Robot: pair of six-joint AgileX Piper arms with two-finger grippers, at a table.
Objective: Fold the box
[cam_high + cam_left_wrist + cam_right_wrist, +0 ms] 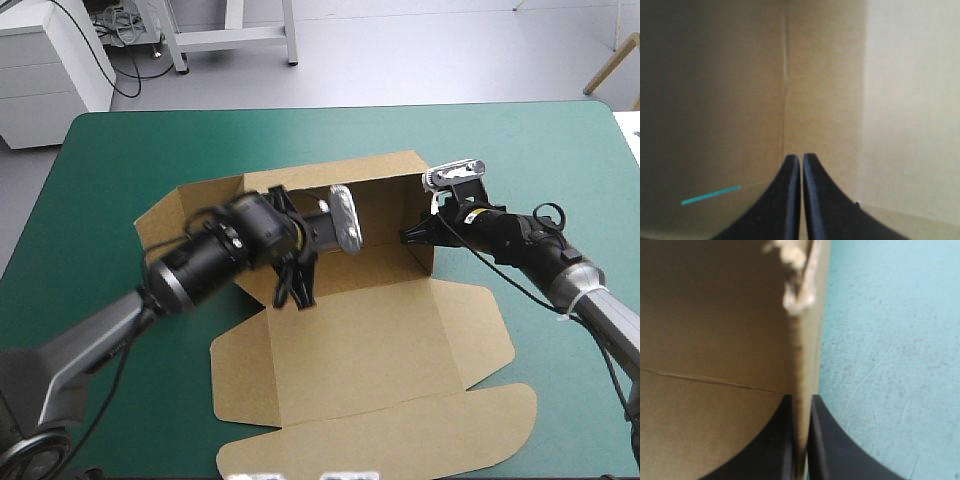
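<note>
Box (360, 300) location: centre of the high view, on the teal-green cover (560, 150) of the counter (90, 135). The brown board is partly formed. The portion toward the upper centre of the frame stands as an open tray (385, 210) with only its far long wall raised. The lid (380, 350) lies flat toward the bottom centre, its flaps (470, 330) spread on the cover. At the tray's end toward the left of the frame, a panel (165, 225) splays outward rather than standing upright. The left arm (190, 270) enters from the lower left and reaches over the open left end into the tray. The left jaws are inside the tray and clenched, the two black fingers (782, 205) meeting in a point with nothing visible between them. In the left wrist view they face an inner corner crease of the box, and a thin sliver of teal-green shows beside them at the foot of one wall. The right arm (520, 240) enters from the right of the frame and ends at the tray's right end wall (422, 200). The right jaws are clamped on that wall: in the right wrist view the board's edge runs between them, with the box interior on one side and bare cover on the other. A pale ragged patch on the wall's edge ahead of the right jaws is too blurred to identify.
</note>
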